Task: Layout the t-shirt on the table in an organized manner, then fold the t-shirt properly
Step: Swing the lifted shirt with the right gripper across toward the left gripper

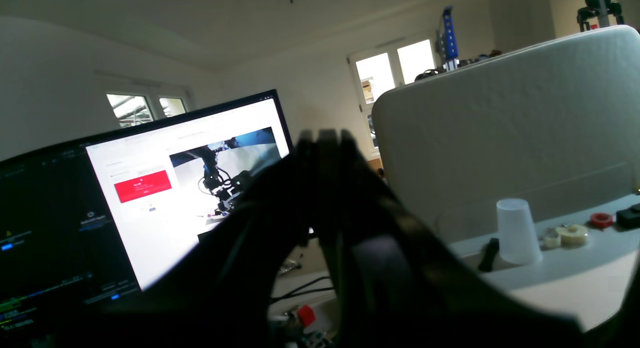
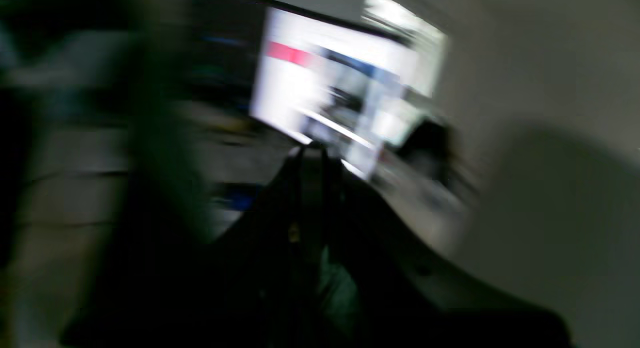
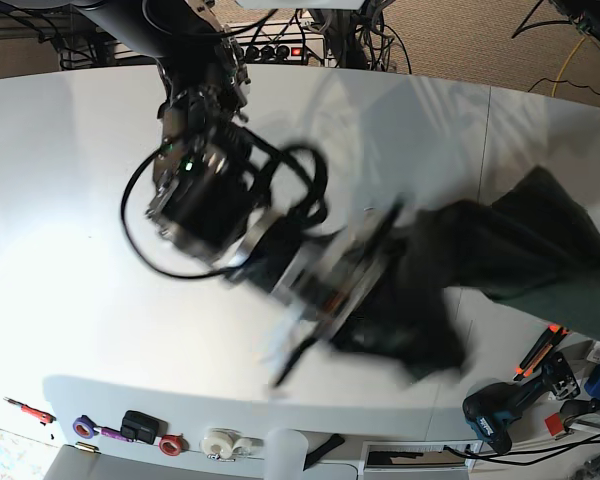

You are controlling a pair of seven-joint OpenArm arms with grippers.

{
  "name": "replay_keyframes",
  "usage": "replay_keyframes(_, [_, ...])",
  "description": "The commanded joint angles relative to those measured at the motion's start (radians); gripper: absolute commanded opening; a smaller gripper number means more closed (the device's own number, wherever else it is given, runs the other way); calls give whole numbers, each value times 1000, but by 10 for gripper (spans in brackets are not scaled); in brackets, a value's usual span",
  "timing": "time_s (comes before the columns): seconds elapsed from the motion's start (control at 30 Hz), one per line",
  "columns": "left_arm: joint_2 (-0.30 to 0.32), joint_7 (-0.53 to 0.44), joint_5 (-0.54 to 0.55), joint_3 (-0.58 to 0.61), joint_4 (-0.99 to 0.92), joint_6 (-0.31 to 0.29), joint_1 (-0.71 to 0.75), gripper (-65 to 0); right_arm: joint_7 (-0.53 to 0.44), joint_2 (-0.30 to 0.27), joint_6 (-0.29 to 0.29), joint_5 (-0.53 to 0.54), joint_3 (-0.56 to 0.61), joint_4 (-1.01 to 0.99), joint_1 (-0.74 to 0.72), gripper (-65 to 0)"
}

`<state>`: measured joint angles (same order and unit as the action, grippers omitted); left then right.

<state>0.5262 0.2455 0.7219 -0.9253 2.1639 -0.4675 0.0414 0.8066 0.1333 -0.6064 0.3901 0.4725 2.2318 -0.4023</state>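
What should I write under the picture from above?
Right gripper lifts the dark green t-shirt above the white table, blurred by motion.

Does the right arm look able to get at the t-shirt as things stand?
Probably yes: the right gripper, jaws shut, already seems to hold the dark t-shirt up over the table.

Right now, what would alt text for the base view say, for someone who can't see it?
Overhead view of a white table: a black robot arm, blurred with motion, holds up a dark green t-shirt over the table's right side, its blurred gripper at the shirt's edge. Small tools and tape rolls line the near edge.
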Motion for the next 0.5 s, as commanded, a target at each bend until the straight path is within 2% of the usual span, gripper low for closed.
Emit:
replay_keyframes(0.0, [19,-29,5,-8,10,8,-8,-650,-35,9,-8,22,25,28,-24,-650])
replay_keyframes(0.1, [20,-29,-31,-8,10,9,-8,-650,-37,9,6,-5,98,72,-18,-650])
replay_keyframes(0.17, [19,-29,-31,-7,10,17,-3,-650,-41,9,56,-67,116,103,-2,-650])
replay_keyframes(0.3, [19,-29,-31,-7,10,30,1,-650,-74,9,233,-238,89,124,8,-650])
replay_keyframes(0.4, [19,-29,-31,-7,10,30,1,-650,-77,9,373,-367,18,124,8,-650])
replay_keyframes(0.47, [19,-29,-31,-7,10,30,1,-650,-77,9,444,-418,-46,124,8,-650])
